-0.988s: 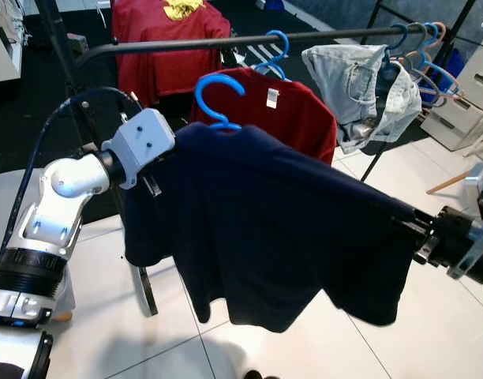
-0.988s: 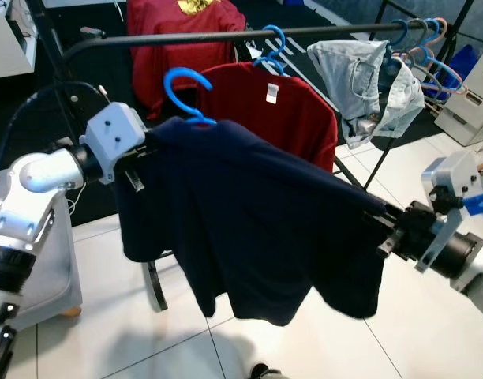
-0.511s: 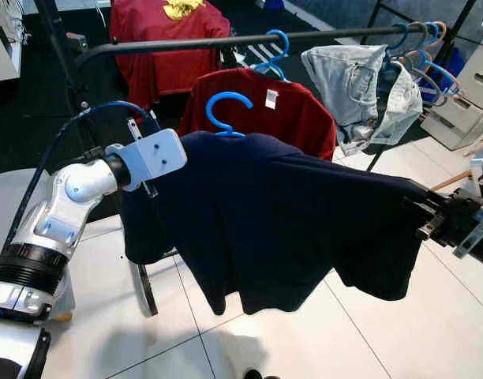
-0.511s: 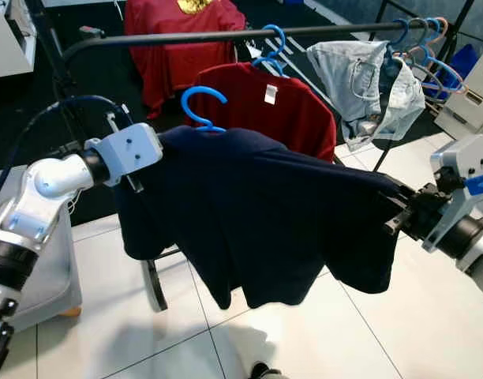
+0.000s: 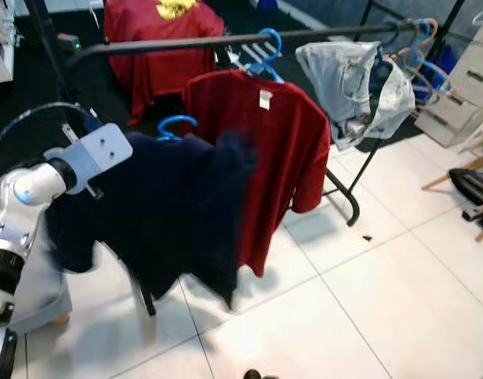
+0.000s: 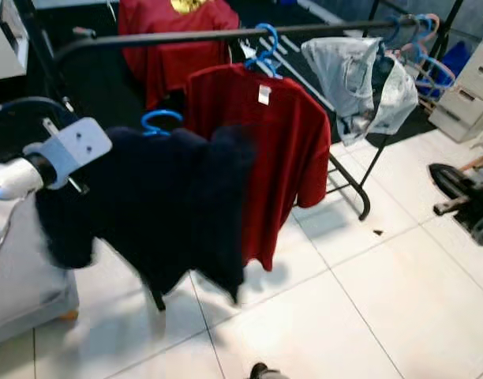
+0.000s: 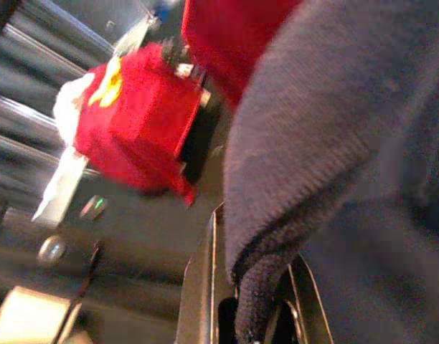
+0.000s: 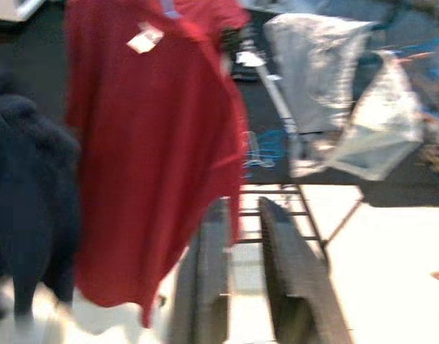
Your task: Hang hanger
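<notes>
Left pincer (image 7: 252, 315) clamps navy shirt (image 5: 170, 213) – arm slightly lowered.

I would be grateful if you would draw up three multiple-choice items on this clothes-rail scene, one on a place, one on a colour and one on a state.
1. Where is the red T-shirt?
A. Hanging from the black rail on a blue hanger
B. Lying on the floor
C. Held by the right gripper

2. What colour is the hanger hook above the navy garment?
A. White
B. Blue
C. Yellow

3. What is the state of the right gripper?
A. Shut on the navy garment
B. Shut on the rail
C. Open and holding nothing

Answers:
1. A, its blue hook sits over the rail.
2. B, a blue hook rises from the navy collar, below the rail.
3. C, its wrist view shows a gap between its fingers with nothing in it, while the left gripper grips navy cloth.
</notes>
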{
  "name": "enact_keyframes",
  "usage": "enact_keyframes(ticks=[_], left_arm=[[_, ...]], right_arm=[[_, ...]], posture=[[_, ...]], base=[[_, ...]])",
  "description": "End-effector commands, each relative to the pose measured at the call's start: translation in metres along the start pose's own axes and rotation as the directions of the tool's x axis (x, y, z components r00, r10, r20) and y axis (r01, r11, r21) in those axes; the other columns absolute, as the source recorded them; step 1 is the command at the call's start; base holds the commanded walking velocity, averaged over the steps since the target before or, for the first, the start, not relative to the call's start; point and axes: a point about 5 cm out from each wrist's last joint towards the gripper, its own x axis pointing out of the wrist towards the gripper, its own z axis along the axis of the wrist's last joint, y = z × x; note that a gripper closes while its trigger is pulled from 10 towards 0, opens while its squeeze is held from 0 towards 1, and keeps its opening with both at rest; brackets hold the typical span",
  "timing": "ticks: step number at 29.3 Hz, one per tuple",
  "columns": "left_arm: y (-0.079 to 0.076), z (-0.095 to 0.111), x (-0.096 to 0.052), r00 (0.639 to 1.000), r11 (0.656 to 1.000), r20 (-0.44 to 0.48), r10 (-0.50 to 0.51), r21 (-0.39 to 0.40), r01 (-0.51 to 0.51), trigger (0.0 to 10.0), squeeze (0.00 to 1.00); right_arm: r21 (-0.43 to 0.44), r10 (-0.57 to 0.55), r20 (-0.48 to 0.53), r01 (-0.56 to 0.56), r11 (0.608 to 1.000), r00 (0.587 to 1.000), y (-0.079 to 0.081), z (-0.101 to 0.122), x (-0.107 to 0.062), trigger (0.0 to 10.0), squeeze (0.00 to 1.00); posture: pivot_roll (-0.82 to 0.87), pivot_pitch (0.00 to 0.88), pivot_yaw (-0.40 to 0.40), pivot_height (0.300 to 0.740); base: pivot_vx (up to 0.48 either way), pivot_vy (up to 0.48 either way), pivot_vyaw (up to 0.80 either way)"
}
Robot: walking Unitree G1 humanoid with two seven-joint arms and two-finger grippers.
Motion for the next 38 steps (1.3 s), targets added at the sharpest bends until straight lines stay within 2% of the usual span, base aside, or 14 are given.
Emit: enact_keyframes(ticks=[1,12,18,20,22,23,24,25,26,29,32,33,36,38], left_arm=[[0.004,0.019,0.002,0.992,1.0,0.124,0.021,-0.021,-0.019,10.0,0.0],[0.005,0.027,0.001,0.976,0.998,0.219,-0.012,-0.052,0.024,10.0,0.0],[0.005,0.041,-0.003,0.941,0.993,0.33,-0.079,-0.053,0.102,10.0,0.0],[-0.004,0.065,-0.011,0.846,0.967,0.498,-0.19,-0.054,0.248,10.0,0.0],[-0.004,0.065,-0.011,0.846,0.967,0.498,-0.19,-0.054,0.248,10.0,0.0],[-0.006,0.071,-0.014,0.817,0.958,0.536,-0.212,-0.051,0.282,10.0,0.0],[-0.008,0.081,-0.017,0.768,0.953,0.603,-0.216,-0.041,0.3,10.0,0.0],[-0.008,0.081,-0.017,0.768,0.953,0.603,-0.216,-0.041,0.3,10.0,0.0],[-0.011,0.093,-0.02,0.715,0.944,0.66,-0.23,-0.028,0.33,10.0,0.0],[-0.019,0.115,-0.023,0.595,0.913,0.75,-0.288,0.028,0.406,10.0,0.0],[-0.022,0.117,-0.024,0.565,0.898,0.764,-0.313,0.045,0.437,10.0,0.0],[-0.027,0.12,-0.024,0.519,0.867,0.781,-0.347,0.057,0.495,10.0,0.0],[-0.031,0.122,-0.024,0.48,0.839,0.795,-0.371,0.066,0.54,10.0,0.0],[-0.037,0.128,-0.023,0.422,0.803,0.814,-0.398,0.087,0.59,10.0,0.0]], right_arm=[[0.002,0.024,-0.007,-0.024,1.0,1.0,0.005,-0.001,0.001,10.0,1.0],[-0.023,0.008,-0.007,-0.009,1.0,1.0,0.004,-0.006,0.001,10.0,1.0],[-0.018,0.091,0.075,-0.09,0.996,0.993,0.01,0.007,-0.003,10.0,1.0],[0.097,0.224,0.336,-0.27,0.958,0.915,0.02,0.042,-0.016,10.0,1.0],[0.097,0.224,0.336,-0.27,0.958,0.915,0.02,0.042,-0.016,10.0,1.0],[0.116,0.25,0.39,-0.316,0.942,0.886,0.021,0.048,-0.02,10.0,1.0],[0.129,0.291,0.432,-0.377,0.917,0.854,0.024,0.052,-0.024,10.0,0.87],[0.129,0.291,0.432,-0.377,0.917,0.854,0.024,0.052,-0.024,10.0,0.87],[0.148,0.349,0.485,-0.469,0.871,0.802,0.03,0.056,-0.031,10.0,0.0],[0.178,0.452,0.555,-0.63,0.756,0.698,0.041,0.055,-0.043,10.0,0.0],[0.193,0.469,0.554,-0.654,0.731,0.688,0.043,0.052,-0.043,10.0,0.0],[0.212,0.501,0.555,-0.695,0.687,0.664,0.047,0.049,-0.042,10.0,0.0],[0.226,0.527,0.559,-0.729,0.646,0.64,0.051,0.047,-0.041,10.0,0.0],[0.247,0.571,0.571,-0.787,0.566,0.59,0.056,0.045,-0.04,10.0,0.0]], posture=[[0.0,0.175,-0.042,0.74],[0.01,0.18,-0.038,0.74],[0.01,0.181,-0.036,0.74],[0.01,0.181,-0.036,0.74],[0.01,0.181,-0.036,0.74],[0.01,0.181,-0.036,0.74],[0.01,0.179,-0.038,0.74],[0.01,0.179,-0.038,0.74],[0.01,0.179,-0.04,0.74],[0.01,0.177,-0.042,0.74],[0.01,0.177,-0.042,0.74],[0.01,0.179,-0.042,0.74],[0.01,0.179,-0.043,0.74],[0.0,0.179,-0.041,0.74]], base=[[0.0,0.0,0.0],[0.0,0.0,0.0],[0.0,0.0,0.0],[0.0,0.0,0.0],[0.0,0.0,0.0],[0.0,0.0,0.0],[0.0,0.0,0.0],[0.0,0.0,0.0],[0.0,0.0,0.0],[0.0,0.0,0.0],[0.0,0.0,0.0],[0.0,0.0,0.0],[0.0,0.0,0.0],[0.0,0.0,0.0]])
